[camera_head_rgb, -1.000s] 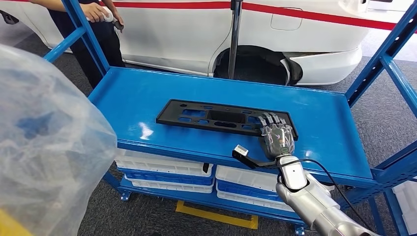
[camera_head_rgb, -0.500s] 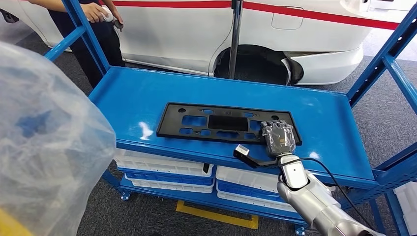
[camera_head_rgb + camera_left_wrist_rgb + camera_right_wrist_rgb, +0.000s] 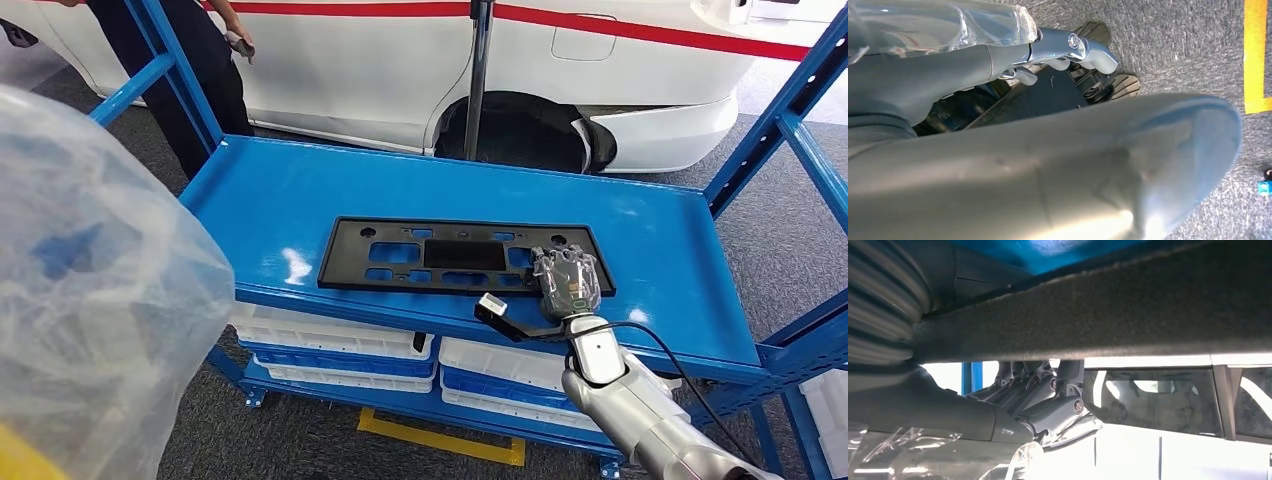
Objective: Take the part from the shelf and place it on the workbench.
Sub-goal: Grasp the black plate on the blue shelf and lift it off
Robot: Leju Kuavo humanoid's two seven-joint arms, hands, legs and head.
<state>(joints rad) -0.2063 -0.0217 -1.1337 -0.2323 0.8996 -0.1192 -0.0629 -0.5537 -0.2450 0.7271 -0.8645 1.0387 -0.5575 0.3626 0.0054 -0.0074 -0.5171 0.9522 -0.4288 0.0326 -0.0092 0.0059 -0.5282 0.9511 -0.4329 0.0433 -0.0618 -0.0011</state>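
Grey carpeted floor with a yellow tape mark, white car with a red stripe behind, white crates below, a person standing beside the car

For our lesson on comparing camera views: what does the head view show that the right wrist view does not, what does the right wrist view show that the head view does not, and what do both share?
Head view alone: the whole black part held tilted over the blue shelf, white bins below, and a person beside the frame.

Right wrist view alone: the part's edge from close up as a dark band, and the car's windows beyond it.

Both: the right hand at the part's right end, the blue shelf, and the white car.
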